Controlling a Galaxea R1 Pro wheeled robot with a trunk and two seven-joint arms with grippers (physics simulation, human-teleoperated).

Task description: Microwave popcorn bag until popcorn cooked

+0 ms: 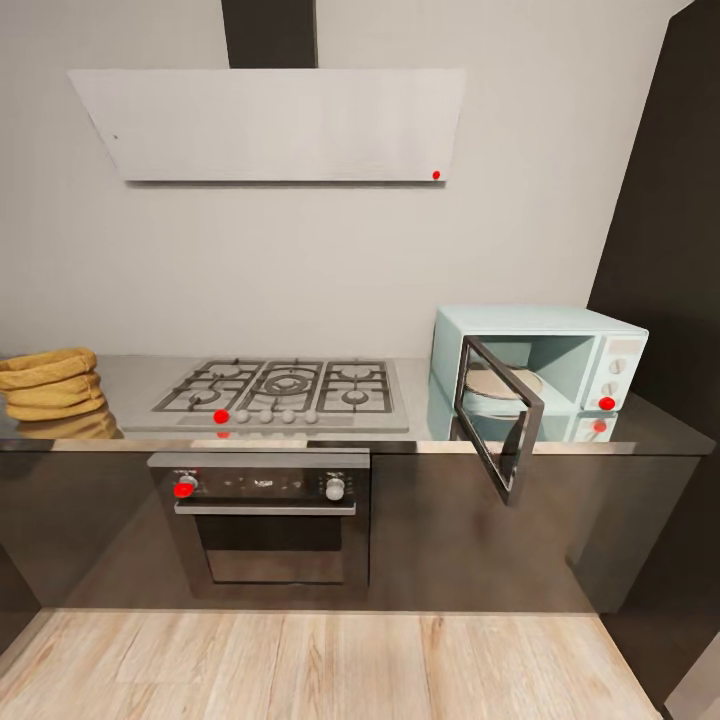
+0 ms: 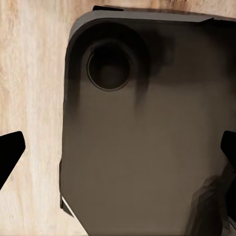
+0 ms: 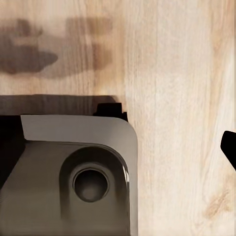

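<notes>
popcorn bag [image 1: 50, 384]: on countertop [image 1: 640, 425], far across the hob [image 1: 280, 392] from the microwave [image 1: 540, 362] | microwave door ajar | left fingertips [image 2: 10, 152] spread, over robot base [image 2: 142, 147], bag nowhere near | right grip: cannot tell

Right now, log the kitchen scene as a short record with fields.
popcorn bag: on the countertop, far left, left of the gas hob
microwave: on the countertop at right, door swung open, turntable plate inside looks bare
oven: under the hob, closed
left pincer: open, over the robot's base and floor
right pincer: one fingertip visible, state unclear
</notes>
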